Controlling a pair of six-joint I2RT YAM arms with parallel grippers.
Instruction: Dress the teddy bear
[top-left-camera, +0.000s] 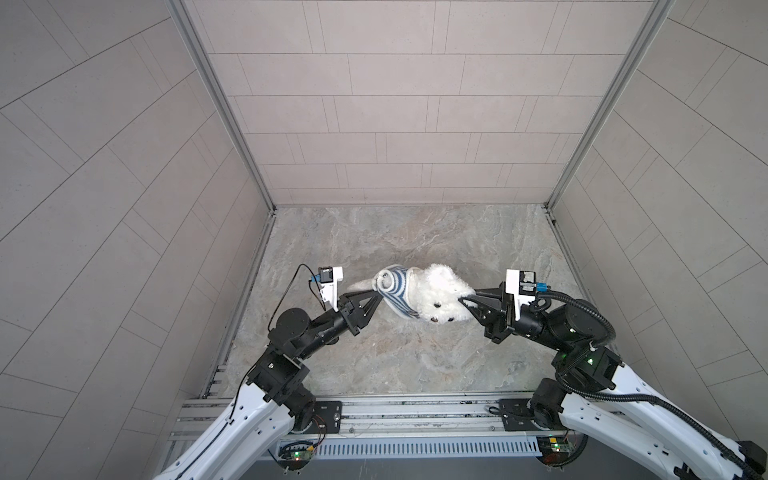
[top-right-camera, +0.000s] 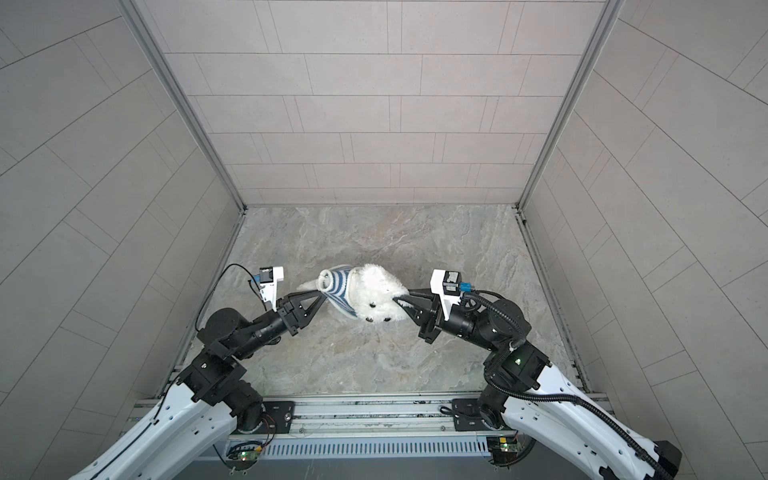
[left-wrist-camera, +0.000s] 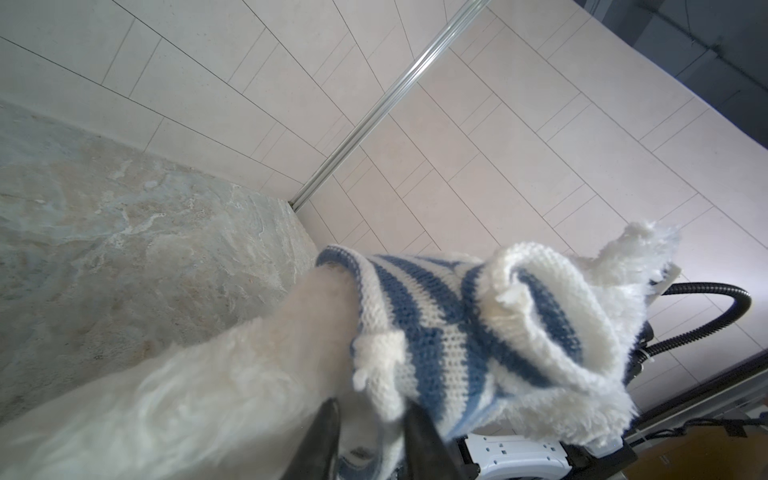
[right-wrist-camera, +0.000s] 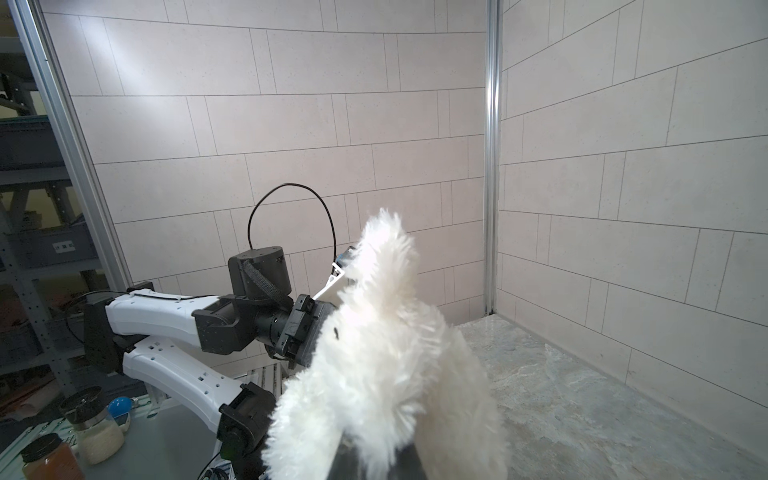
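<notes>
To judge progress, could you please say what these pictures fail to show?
Right wrist view: the teddy bear's fur covers the right gripper's fingers and the striped shirt.
Left wrist view: the bottom edge cuts off the left gripper's fingers.
Both top views: sleeved limbs too small to tell.

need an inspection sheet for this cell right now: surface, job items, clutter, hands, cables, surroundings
surface: marble-look tabletop, no marks seen
job's things: teddy bear spans between both hands; striped shirt over its body, bunched at one end
clutter: nothing seen
hands: right hand shut on the bear's fur beside the face; left hand at the shirt's hem, fingers either side, grip unclear
cables: thin black cable looped at the left wrist camera; corrugated hose along the right arm
surroundings: tiled walls on three sides; jars outside the cell
</notes>
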